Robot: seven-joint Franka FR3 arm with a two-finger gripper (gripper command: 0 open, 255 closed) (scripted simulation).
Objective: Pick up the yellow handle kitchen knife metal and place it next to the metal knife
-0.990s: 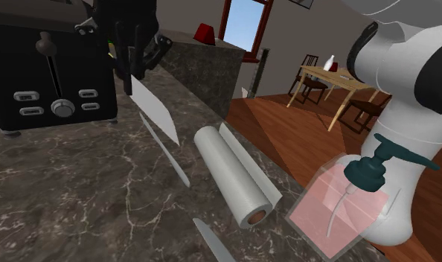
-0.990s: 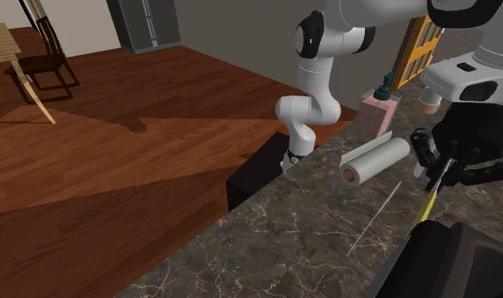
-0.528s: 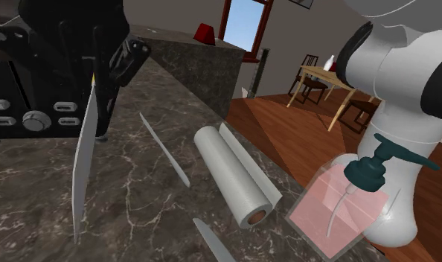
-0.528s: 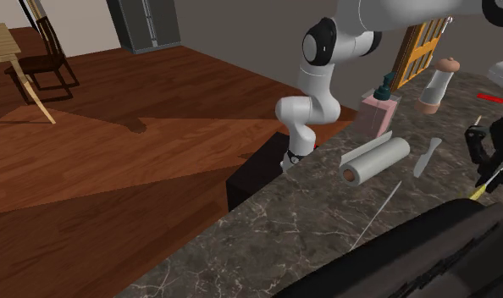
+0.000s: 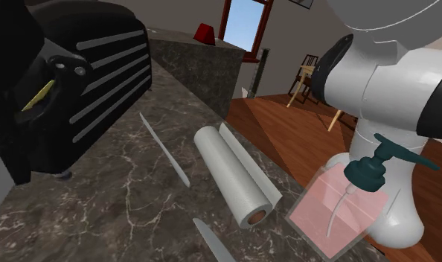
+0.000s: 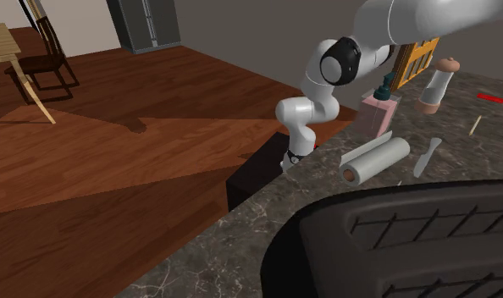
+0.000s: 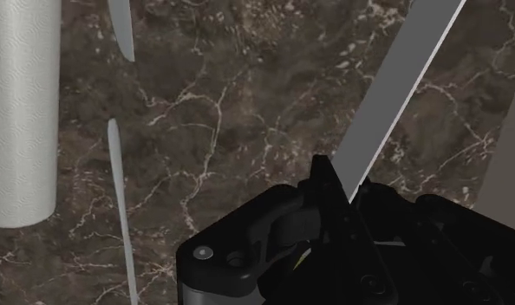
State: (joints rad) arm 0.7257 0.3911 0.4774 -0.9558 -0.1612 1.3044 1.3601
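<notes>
My gripper (image 7: 335, 197) is shut on the yellow-handled knife. Its long grey blade (image 7: 401, 91) sticks out from between the fingers, above the dark marble counter (image 7: 247, 113). In the shoulder view the gripper (image 5: 59, 78) is a black mass at the far left, and a sliver of the yellow handle (image 5: 36, 97) shows in it. The thin metal knife (image 5: 164, 149) lies flat on the counter beside the paper towel roll (image 5: 235, 175). It also lies to one side of the gripper as a narrow sliver (image 7: 122, 221), well apart from the held blade.
A big black ribbed body, apparently the toaster (image 5: 108, 82), stands turned behind the gripper and looms large (image 6: 402, 245). A pink soap dispenser (image 5: 340, 208), another blade tip (image 5: 212, 242), a small knife (image 6: 428, 157) and a pepper grinder (image 6: 434, 85) stand on the counter.
The gripper has carried the knife toward the shoulder view's left, out over the counter. The black toaster, still upright, now appears turned, with its ribbed side showing.
</notes>
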